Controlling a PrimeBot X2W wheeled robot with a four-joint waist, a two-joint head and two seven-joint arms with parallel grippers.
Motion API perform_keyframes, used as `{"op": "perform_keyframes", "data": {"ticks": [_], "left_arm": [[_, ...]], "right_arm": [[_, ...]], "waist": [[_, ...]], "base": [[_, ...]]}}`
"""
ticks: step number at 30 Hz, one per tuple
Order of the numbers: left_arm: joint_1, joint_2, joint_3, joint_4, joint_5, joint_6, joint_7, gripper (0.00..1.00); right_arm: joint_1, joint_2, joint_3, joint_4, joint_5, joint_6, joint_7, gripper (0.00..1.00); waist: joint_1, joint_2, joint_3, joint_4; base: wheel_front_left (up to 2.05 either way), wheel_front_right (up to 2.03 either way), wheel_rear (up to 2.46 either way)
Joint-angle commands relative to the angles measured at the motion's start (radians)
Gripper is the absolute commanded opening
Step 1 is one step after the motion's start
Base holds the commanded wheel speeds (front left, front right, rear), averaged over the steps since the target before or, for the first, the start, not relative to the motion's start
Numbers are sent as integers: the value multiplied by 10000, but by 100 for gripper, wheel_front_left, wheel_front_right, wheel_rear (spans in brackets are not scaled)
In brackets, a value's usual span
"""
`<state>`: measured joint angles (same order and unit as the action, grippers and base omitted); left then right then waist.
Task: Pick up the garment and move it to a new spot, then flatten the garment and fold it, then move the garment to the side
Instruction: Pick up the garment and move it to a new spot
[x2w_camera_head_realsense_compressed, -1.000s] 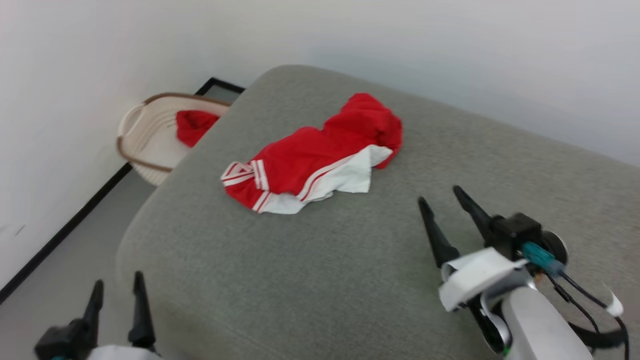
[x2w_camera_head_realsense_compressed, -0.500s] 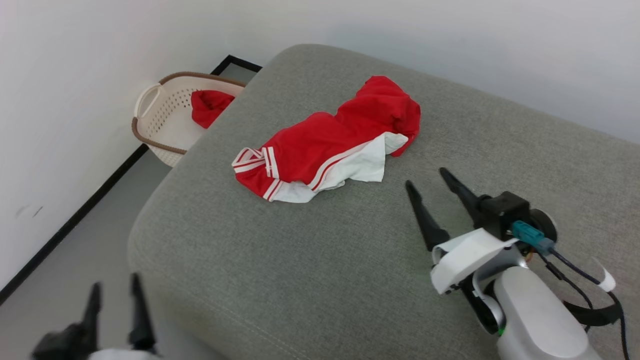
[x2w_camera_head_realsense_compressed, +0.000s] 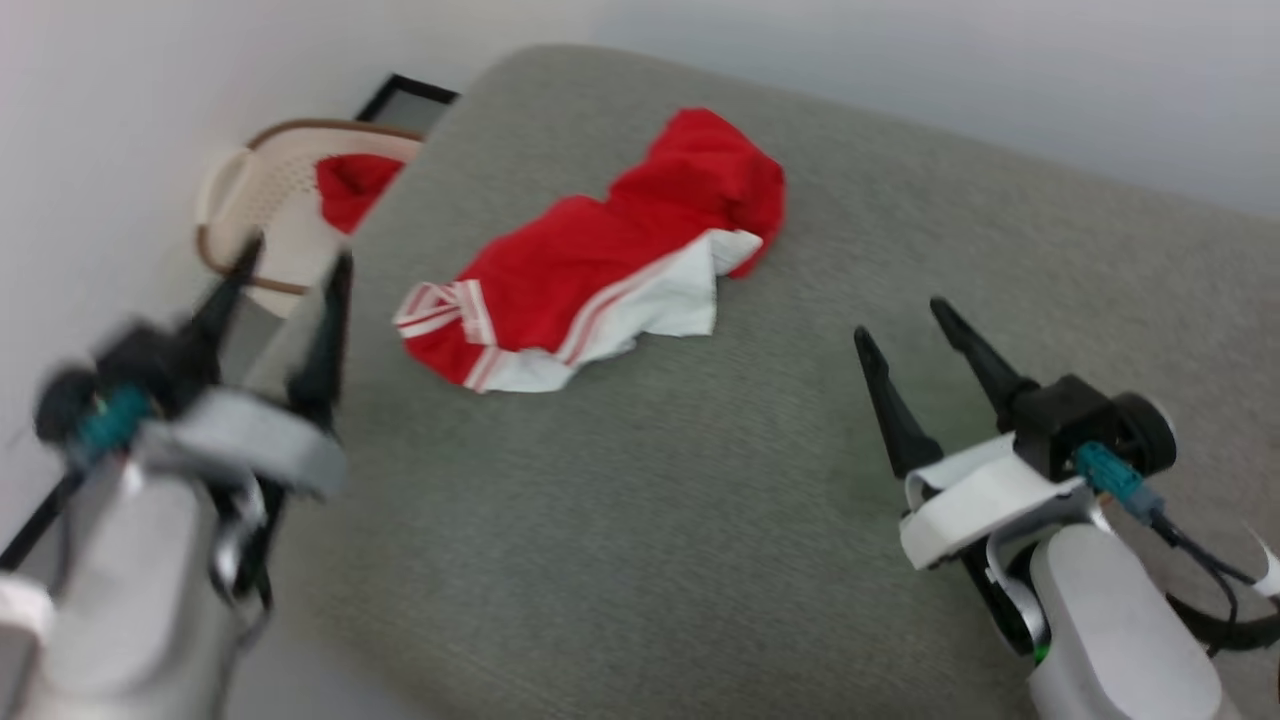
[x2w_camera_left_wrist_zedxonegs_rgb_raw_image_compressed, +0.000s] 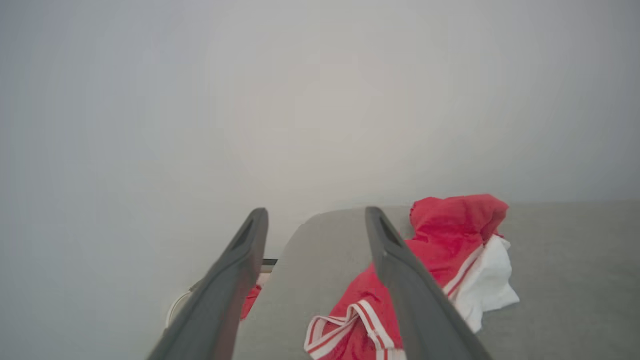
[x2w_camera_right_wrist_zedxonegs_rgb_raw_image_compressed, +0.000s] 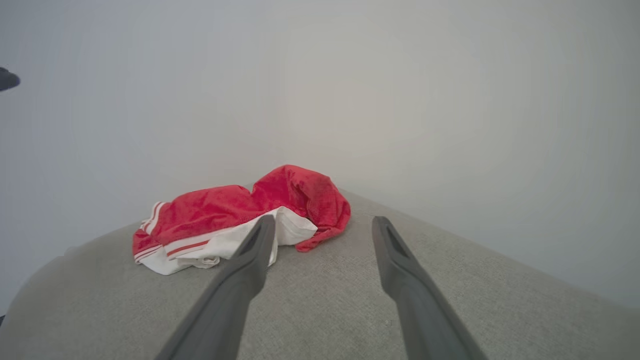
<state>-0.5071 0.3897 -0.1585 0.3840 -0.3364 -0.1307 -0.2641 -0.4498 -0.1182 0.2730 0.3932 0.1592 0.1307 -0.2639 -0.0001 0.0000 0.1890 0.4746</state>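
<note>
One garment: the red and white garment (x2w_camera_head_realsense_compressed: 590, 270) is seen crumpled in a heap on the far part of the grey cushion (x2w_camera_head_realsense_compressed: 650, 500), closer to its left edge. White cloth and striped trim are turned to the near side. No number can be seen on it.
Two grippers: the left gripper (x2w_camera_head_realsense_compressed: 295, 254) is held wide open with nothing in it, by the cushion's left edge; it is blurred in the head view. The right gripper (x2w_camera_head_realsense_compressed: 899, 319) is also held wide open and empty, above the cushion, near the garment and to its right. The cloth is not touched by either one.
Step in hand: the pick-up is judged to be not yet begun; the garment must first be reached.
How to do it well: a thick fold should be pinched, not one thin layer. The fingers should be closed only once cloth is between them. The heap should then be lifted high, so no part is dragged.
Edges: the left edge is rounded and drops to the floor, where a basket (x2w_camera_head_realsense_compressed: 225, 200) with a small red cloth (x2w_camera_head_realsense_compressed: 350, 185) is set. The striped end could be pushed off there.
Open room: much bare cushion is seen on the near and right sides, so a new spot could be picked there. A wall (x2w_camera_head_realsense_compressed: 900, 80) is seen behind the far edge.
</note>
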Motion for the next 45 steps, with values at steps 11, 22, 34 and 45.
{"op": "perform_keyframes", "data": {"ticks": [11, 22, 34, 45], "left_arm": [[-3637, 2310, -3998, 2854, -3416, 9, 1702, 100], [-4408, 3816, -6953, 2967, -7603, 10, 4901, 100], [-4582, 3671, -8508, 3129, -9034, 9, 5479, 100], [-5108, 3785, -8941, 3288, -9826, -26, 4039, 0]], "right_arm": [[-620, 419, 0, -905, -452, 1, -7, 100], [-493, 601, -39, -1472, -688, 1, -7, 100], [-733, 641, 11, -1829, -941, 1, 75, 100], [-516, 662, -21, -1610, -695, 1, 66, 100]], "waist": [[1, 0, 2322, -3089], [1, 0, 2870, -4134], [1, 0, 3300, -4309], [1, 0, 2694, -4154]], "base": [[0, 0, 0], [0, 0, 0], [0, 0, 0], [0, 0, 0]]}}
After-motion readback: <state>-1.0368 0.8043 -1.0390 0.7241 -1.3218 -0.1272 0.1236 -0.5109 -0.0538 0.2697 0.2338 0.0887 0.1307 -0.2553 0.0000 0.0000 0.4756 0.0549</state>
